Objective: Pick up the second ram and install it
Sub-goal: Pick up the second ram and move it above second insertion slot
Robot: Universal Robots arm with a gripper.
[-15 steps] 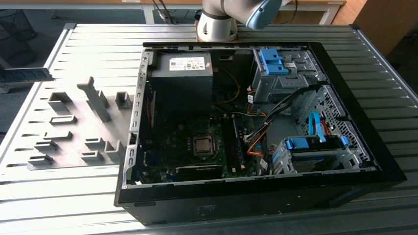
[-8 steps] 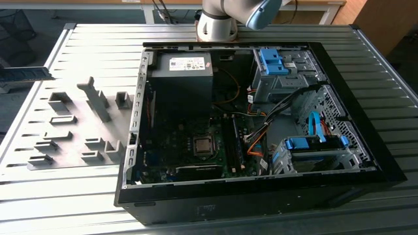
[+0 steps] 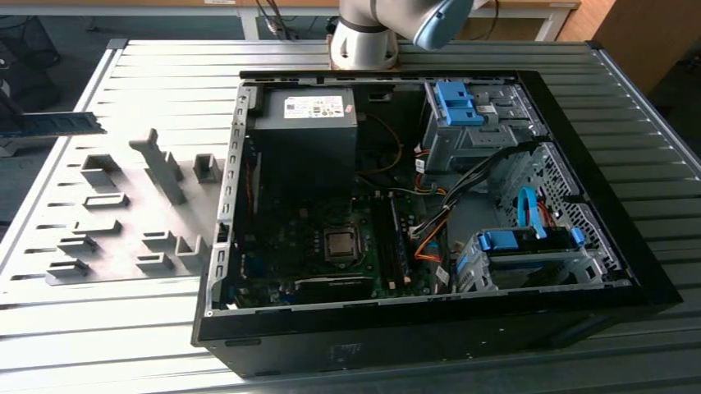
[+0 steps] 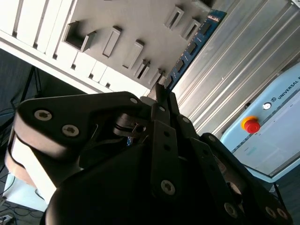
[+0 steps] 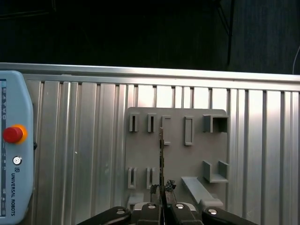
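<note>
My gripper (image 5: 161, 188) is shut on the second ram (image 5: 161, 150), which I see edge-on as a thin upright strip over the grey fixture plate (image 5: 197, 147). In the second wrist view the blue-green stick (image 4: 190, 51) with its row of dark chips runs out from between the fingertips (image 4: 161, 101). In the exterior view the ram (image 3: 61, 123) hangs in the air at the far left, beyond the fixture plate (image 3: 121, 234). The open computer case (image 3: 613, 246) lies at the exterior view's right, with long dark memory slots (image 3: 395, 246) beside the processor socket (image 3: 341, 244).
Grey fixture blocks (image 3: 164, 164) stand up from the plate. A teach pendant with a red stop button (image 5: 13, 134) lies on the ribbed metal table (image 5: 84, 154). The arm's base (image 3: 364, 37) stands behind the case. Cables and blue drive brackets (image 3: 526, 242) crowd the case's right side.
</note>
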